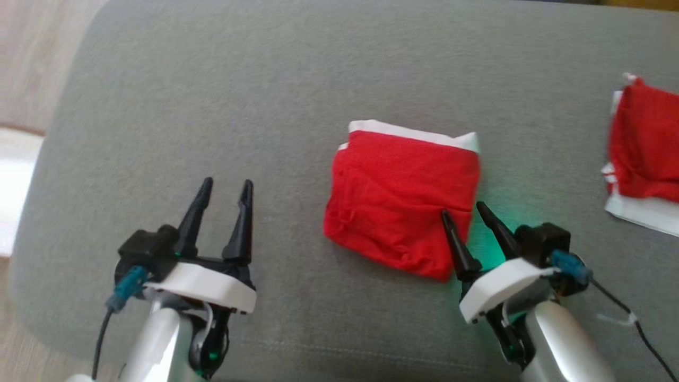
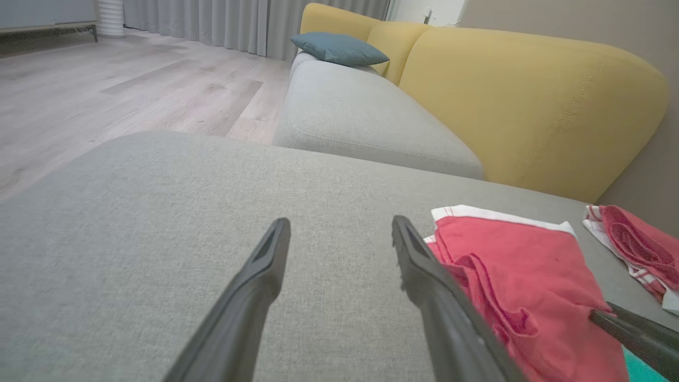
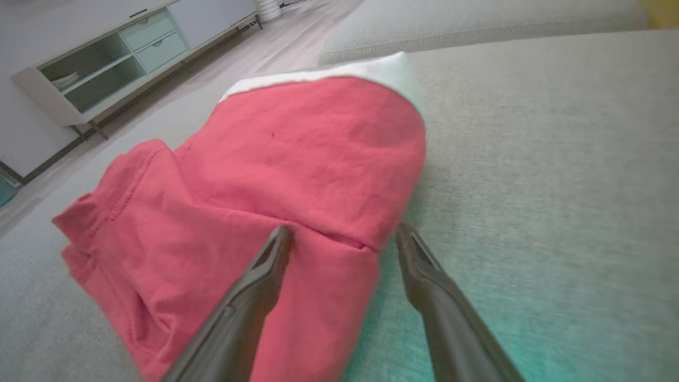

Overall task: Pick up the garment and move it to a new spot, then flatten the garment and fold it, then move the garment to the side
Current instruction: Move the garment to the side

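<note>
Overhead, left claw [image 1: 227, 183] gapes wide, right claw [image 1: 461, 208] wide astride garment [image 1: 398, 196] edge; left wrist adds pillow [image 2: 339, 49].

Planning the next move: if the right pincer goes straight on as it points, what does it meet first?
Probably the red garment: the open right pincer straddles its right edge, though height is unclear.
</note>
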Tool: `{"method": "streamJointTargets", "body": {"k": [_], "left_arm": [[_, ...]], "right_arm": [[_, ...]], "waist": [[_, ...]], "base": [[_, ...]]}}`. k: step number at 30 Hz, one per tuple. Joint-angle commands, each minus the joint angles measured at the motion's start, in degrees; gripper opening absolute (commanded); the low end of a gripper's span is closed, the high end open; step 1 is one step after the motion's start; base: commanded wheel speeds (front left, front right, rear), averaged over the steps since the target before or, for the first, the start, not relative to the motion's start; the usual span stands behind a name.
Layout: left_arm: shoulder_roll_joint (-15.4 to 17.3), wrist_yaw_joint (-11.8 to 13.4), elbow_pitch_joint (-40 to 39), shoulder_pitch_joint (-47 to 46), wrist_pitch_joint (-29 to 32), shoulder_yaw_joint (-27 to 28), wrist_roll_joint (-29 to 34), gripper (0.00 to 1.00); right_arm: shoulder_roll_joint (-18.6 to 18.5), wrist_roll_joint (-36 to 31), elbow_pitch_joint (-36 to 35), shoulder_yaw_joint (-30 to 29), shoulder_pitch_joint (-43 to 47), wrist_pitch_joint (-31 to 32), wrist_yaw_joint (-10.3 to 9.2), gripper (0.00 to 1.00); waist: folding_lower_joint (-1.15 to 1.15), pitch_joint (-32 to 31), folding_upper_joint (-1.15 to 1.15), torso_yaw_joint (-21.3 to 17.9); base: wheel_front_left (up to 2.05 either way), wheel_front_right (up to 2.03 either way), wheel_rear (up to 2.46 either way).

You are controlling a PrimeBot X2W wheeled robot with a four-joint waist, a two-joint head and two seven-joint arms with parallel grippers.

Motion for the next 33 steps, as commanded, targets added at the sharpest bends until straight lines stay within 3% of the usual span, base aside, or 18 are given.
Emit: {"method": "streamJointTargets", "body": {"k": [1,12,13,14,28,33], "left_arm": [[0.5,-0.1,-1.5,-2.4,-0.7,1.0,-0.2,1.00],[0.5,0.1,-1.1,-3.3,-0.7,-0.1,-1.2,1.00],[0.5,0.1,-1.1,-3.2,-0.7,-0.1,-1.2,1.00],[0.5,0.1,-1.1,-3.2,-0.7,-0.1,-1.2,1.00],[0.5,0.0,-0.8,-1.6,-0.7,0.8,0.4,1.00],[0.5,0.0,-1.4,-0.5,-0.7,1.2,0.7,1.00]], "right_arm": [[0.0,1.2,-0.3,1.5,-2.8,0.2,-0.02,1.00],[0.0,5.2,10.2,0.9,-8.5,0.5,-0.02,1.00],[0.0,4.4,10.9,1.0,-8.9,0.2,-0.02,0.46],[0.0,3.3,11.5,1.0,-9.4,-0.2,-0.02,0.00],[-0.2,-13.1,12.0,1.8,-12.5,-4.3,-0.02,0.00],[-5.6,-17.3,9.7,4.7,-14.8,-2.0,-0.02,0.00]], "waist": [[0.00,1.8,0.00,2.6],[0.00,3.5,0.00,7.4],[0.00,3.5,0.00,7.4],[0.00,3.4,0.00,7.3],[0.00,-1.8,0.00,0.2],[0.00,-2.8,0.00,-3.2]], "base": [[0.00,0.00,0.00],[0.00,0.00,0.00],[0.00,0.00,0.00],[0.00,0.00,0.00],[0.00,0.00,0.00],[0.00,0.00,0.00]]}}
